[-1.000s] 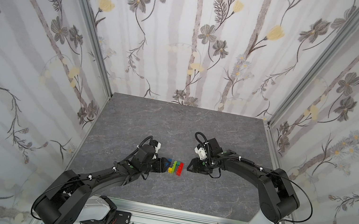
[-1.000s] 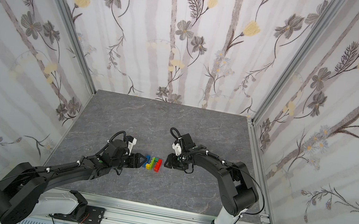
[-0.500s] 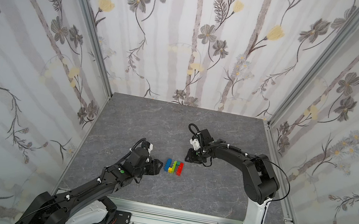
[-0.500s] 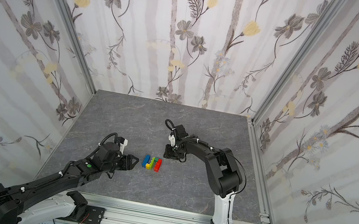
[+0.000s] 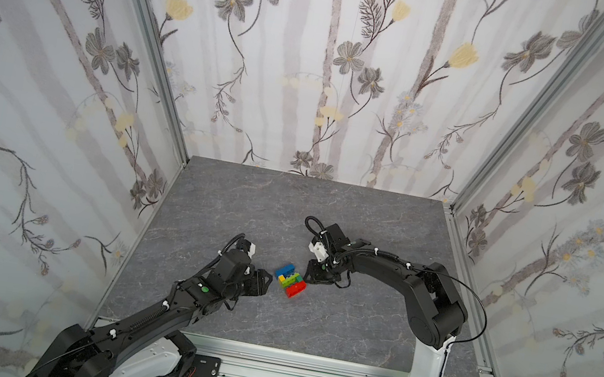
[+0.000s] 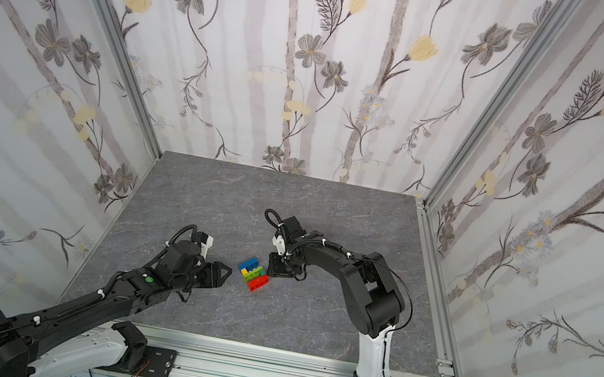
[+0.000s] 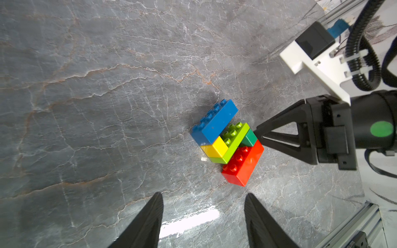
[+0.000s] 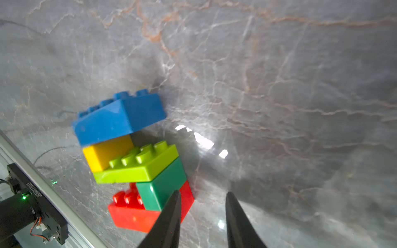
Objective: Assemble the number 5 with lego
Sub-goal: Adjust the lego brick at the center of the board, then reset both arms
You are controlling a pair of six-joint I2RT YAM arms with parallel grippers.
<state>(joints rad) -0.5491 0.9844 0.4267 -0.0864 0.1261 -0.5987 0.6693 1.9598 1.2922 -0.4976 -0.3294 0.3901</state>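
The number 5 [image 5: 290, 280] [image 6: 254, 273] lies flat mid-table, made of the lego. In the left wrist view a blue brick [image 7: 217, 122] tops a yellow one [image 7: 214, 148], then a lime-green bar [image 7: 236, 137], a dark green brick [image 7: 249, 139] and a red bar [image 7: 245, 163]. My left gripper [image 5: 268, 278] [image 7: 203, 196] stands open just left of the figure, nothing between its fingers. My right gripper [image 5: 308, 273] [image 8: 203, 193] is at the figure's right side, jaws narrowly apart and empty. One of its fingertips [image 8: 176, 195] is at the dark green brick [image 8: 161, 186]; I cannot tell whether it touches.
The grey marble table [image 5: 289, 204] is boxed in by floral walls on three sides. An aluminium rail [image 5: 301, 374] with both arm bases runs along the front edge. A small black electronics box [image 8: 32, 204] sits on that rail.
My right gripper has moved left up to the figure's dark green end and its jaws have narrowed. The left gripper drew back slightly, then stayed there. The figure has turned.
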